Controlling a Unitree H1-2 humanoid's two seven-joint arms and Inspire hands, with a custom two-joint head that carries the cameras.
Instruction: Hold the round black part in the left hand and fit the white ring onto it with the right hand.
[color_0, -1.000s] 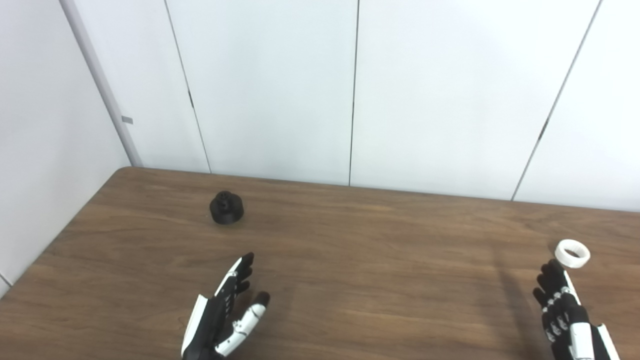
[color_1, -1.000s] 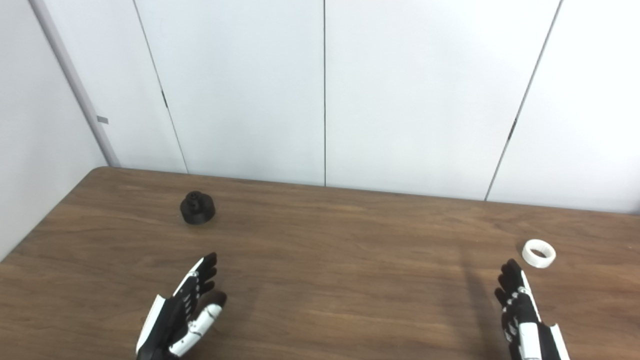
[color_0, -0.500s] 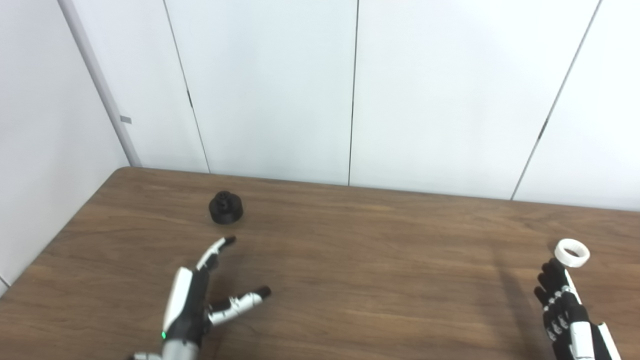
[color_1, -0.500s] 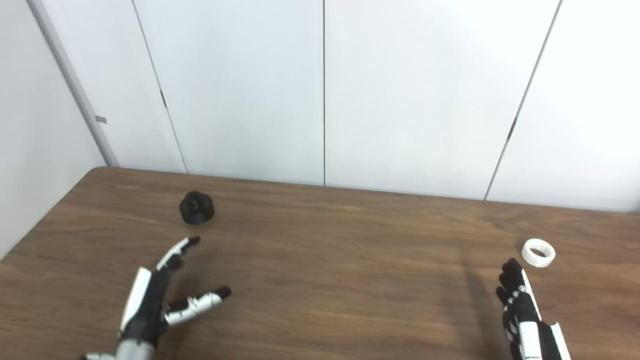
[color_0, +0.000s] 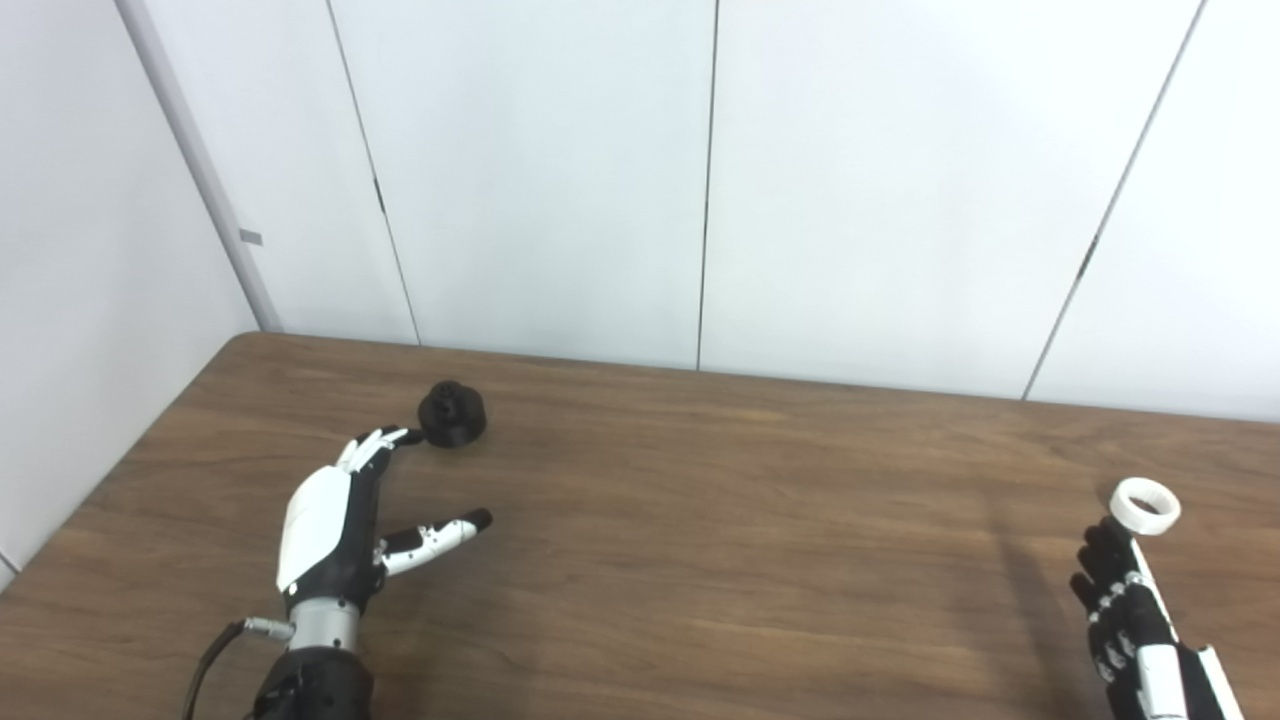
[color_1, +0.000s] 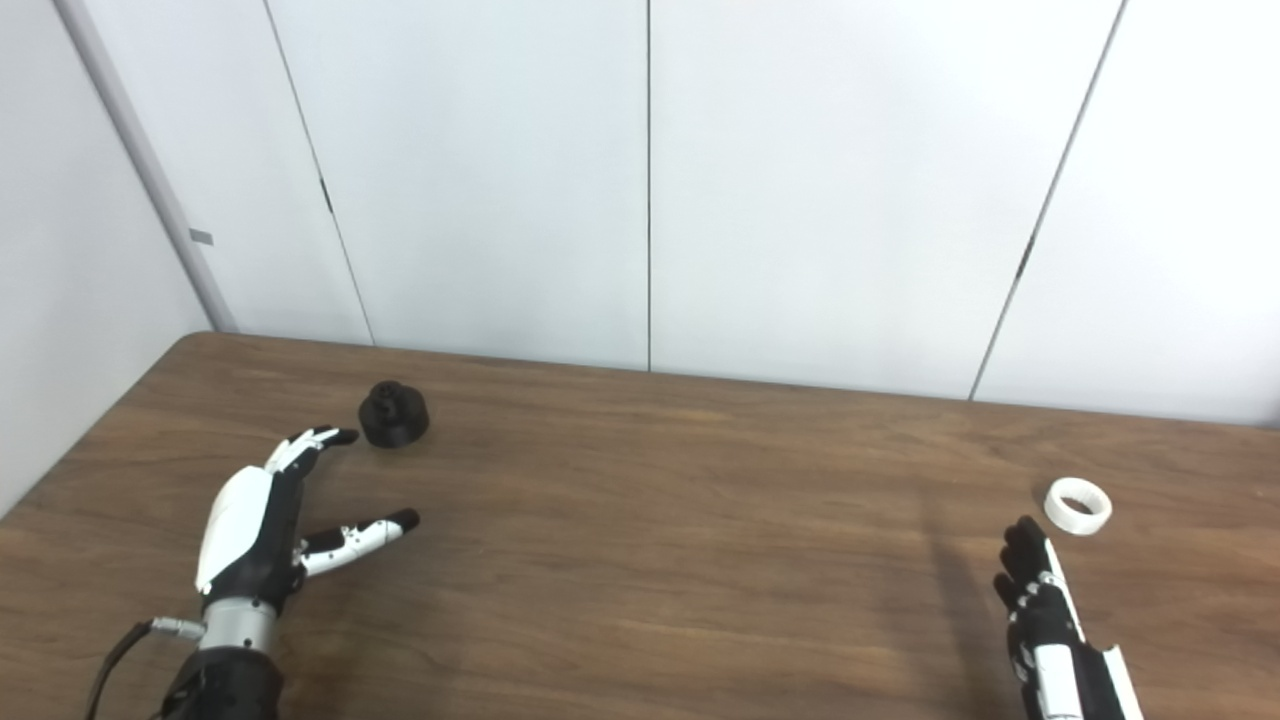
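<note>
From the left eye view, our left hand (color_0: 335, 525) hovers spread and empty above the brown wood-grain table (color_0: 700, 560), fingertips just beside the round black plastic part (color_0: 453, 413), thumb splayed out toward the table's middle. We judge the step in hand to be the reach for that part: nothing is grasped yet. The part sits upright near the far left corner, its narrower hub on top, so its axis points straight up and it has no long side to speak of. At the lower right, our right hand (color_0: 1130, 615) waits with fingers extended together, holding nothing, its tips close below the small white plastic ring (color_0: 1145, 506), which lies flat with its opening facing up.

From the right eye view, a clear gap shows between the left fingertips (color_1: 335, 437) and the black part (color_1: 394, 415), and between the right hand (color_1: 1045, 620) and the white ring (color_1: 1077, 505). The next move, we judge, calls for the left hand to go a little farther forward and right, then close fingers and thumb around the part's wide base.
</note>
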